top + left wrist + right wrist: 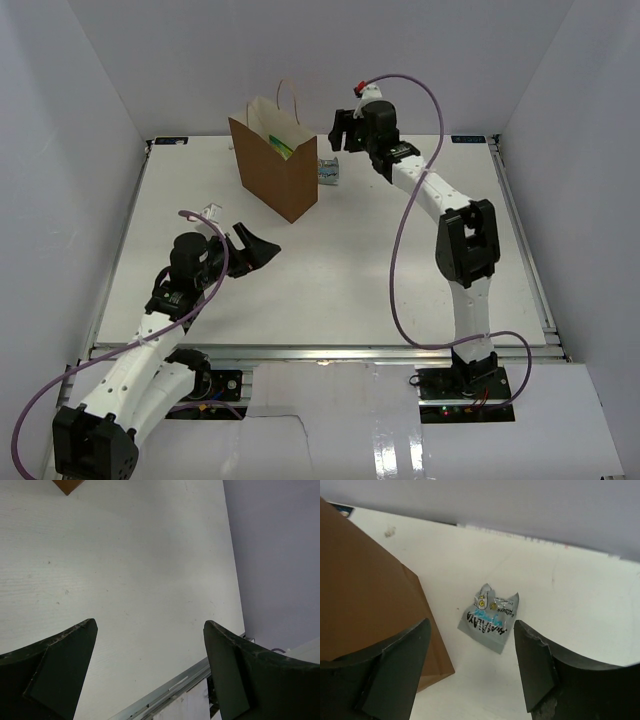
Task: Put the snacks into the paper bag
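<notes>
Grey packet (488, 620) beneath right fingers (395, 670)

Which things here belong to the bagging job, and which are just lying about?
Job: paper bag; grey-blue packet beside it; yellow-green packet showing inside the bag.
Not the job: table; purple cables.
</notes>
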You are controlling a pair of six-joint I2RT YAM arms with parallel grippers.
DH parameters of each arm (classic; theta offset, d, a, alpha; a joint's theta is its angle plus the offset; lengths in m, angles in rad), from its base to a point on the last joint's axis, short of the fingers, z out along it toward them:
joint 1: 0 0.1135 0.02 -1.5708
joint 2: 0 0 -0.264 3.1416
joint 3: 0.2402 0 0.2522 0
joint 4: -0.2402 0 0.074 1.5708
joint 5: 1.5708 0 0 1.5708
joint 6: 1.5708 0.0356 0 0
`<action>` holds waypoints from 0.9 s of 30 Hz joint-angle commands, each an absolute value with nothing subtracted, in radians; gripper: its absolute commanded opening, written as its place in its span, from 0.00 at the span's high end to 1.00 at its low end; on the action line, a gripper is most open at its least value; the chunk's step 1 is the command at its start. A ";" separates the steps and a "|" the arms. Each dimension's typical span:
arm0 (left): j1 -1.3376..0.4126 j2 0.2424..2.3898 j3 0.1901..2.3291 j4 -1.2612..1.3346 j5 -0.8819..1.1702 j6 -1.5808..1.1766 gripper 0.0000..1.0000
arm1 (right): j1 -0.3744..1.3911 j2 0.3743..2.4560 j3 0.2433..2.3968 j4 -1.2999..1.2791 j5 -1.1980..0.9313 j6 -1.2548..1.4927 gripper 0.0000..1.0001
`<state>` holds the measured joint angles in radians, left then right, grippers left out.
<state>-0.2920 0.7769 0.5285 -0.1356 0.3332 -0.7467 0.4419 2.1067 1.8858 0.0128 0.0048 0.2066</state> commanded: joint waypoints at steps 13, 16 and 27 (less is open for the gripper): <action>-0.295 0.828 0.638 -0.250 0.259 -0.773 0.02 | 0.449 2.512 2.209 0.046 0.091 0.351 0.21; -0.293 0.868 0.647 -0.250 0.271 -0.778 0.02 | 0.449 2.551 2.229 0.049 0.084 0.356 0.21; -0.293 0.893 0.660 -0.258 0.268 -0.801 0.02 | 0.465 2.644 2.240 0.067 0.078 0.360 0.28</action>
